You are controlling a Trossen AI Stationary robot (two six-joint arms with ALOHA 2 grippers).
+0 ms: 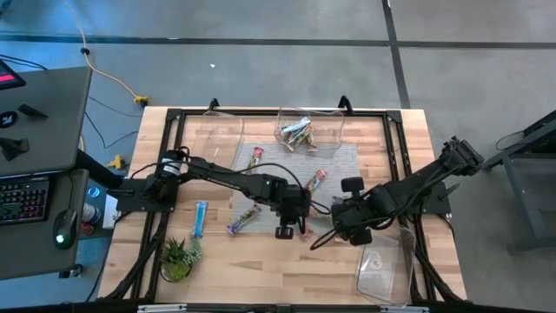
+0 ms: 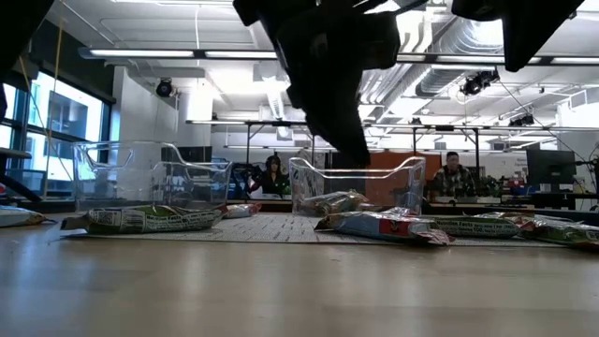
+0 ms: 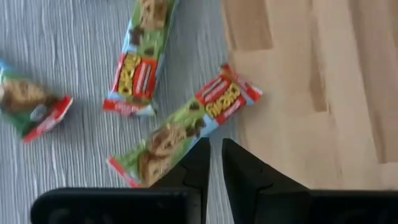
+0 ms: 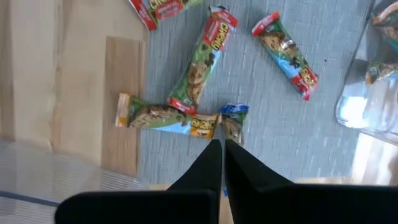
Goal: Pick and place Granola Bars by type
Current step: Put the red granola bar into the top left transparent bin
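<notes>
Granola bars lie loose on the grey mat [image 1: 334, 156] and the wood. My left gripper [image 3: 214, 163] is shut and hovers above the mat's edge, over one end of a green-and-red bar [image 3: 186, 127]; a second such bar [image 3: 140, 62] and a third [image 3: 31, 106] lie beyond. In the low view its fingers [image 2: 351, 154] hang above the table. My right gripper [image 4: 219, 158] is shut, just short of a blue-ended bar [image 4: 233, 121] and a tan bar [image 4: 165, 117]. A blue bar [image 1: 201, 217] and another [image 1: 245, 219] lie on the wood.
Two clear bins stand at the far edge: one empty [image 1: 217, 129], one with several bars [image 1: 308, 130]. A third clear bin [image 1: 387, 269] sits near the right front corner. A small potted plant [image 1: 178, 256] stands front left. People sit in the room behind [image 2: 454, 178].
</notes>
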